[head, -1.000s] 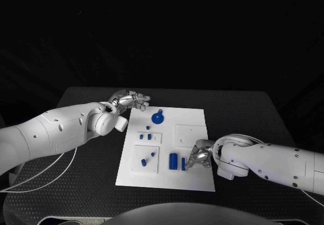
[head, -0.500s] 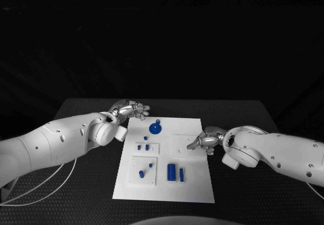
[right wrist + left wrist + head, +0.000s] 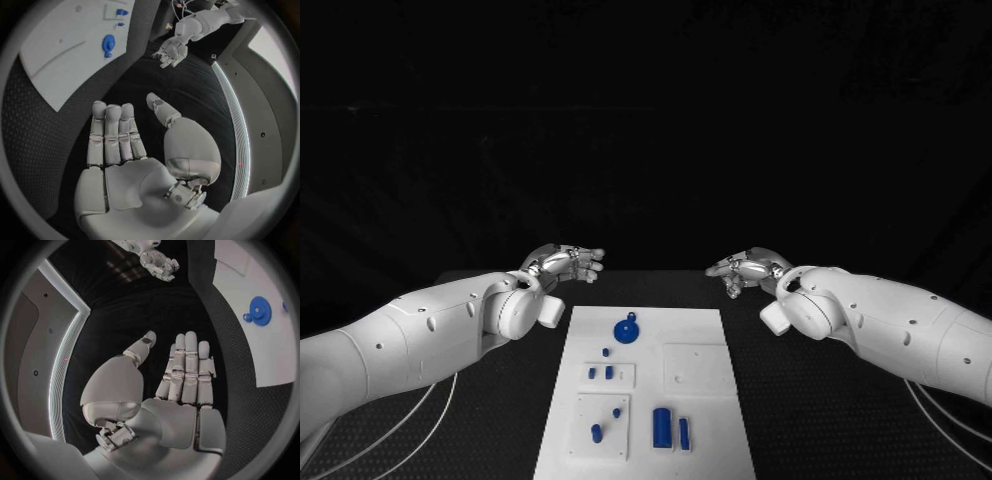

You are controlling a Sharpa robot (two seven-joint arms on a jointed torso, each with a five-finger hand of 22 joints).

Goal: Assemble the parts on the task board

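In the head view the white task board (image 3: 646, 390) lies lengthwise in the middle of the black worktop (image 3: 790, 400), and both hands are held above the worktop's far edge, well apart from the board and from each other. The left hand (image 3: 564, 263) sits beyond the board's far left corner with its fingers (image 3: 589, 256) stretched out and holding nothing; the right hand (image 3: 747, 269) sits beyond the far right corner, fingers loosely spread and likewise empty. On the board, a round blue part with a small lug (image 3: 627, 328) lies near the far end; below it a tiny blue peg (image 3: 606, 351), then two short blue pieces (image 3: 599, 373) in a small recessed plate; a plain square recess (image 3: 694, 368) lies to their right. Nearer the robot a blue pin (image 3: 597, 433) stands in another plate, and a blue block (image 3: 662, 427) with a slim blue bar (image 3: 684, 432) just beside it lies at the near end. In the left wrist view the left hand (image 3: 169, 390) is flat and open, fingers (image 3: 189, 365) straight and side by side with the thumb set apart, over bare worktop (image 3: 231, 405); the board's corner (image 3: 250, 285) and the round blue part (image 3: 259, 310) lie off to one side, and the right hand (image 3: 160, 263) shows far across. In the right wrist view the right hand (image 3: 134, 155) is equally flat, fingers (image 3: 112, 132) extended, thumb apart, gripping nothing; the board (image 3: 69, 55) with the round blue part (image 3: 109, 45) lies beyond them, and the left hand (image 3: 170, 51) hangs opposite.
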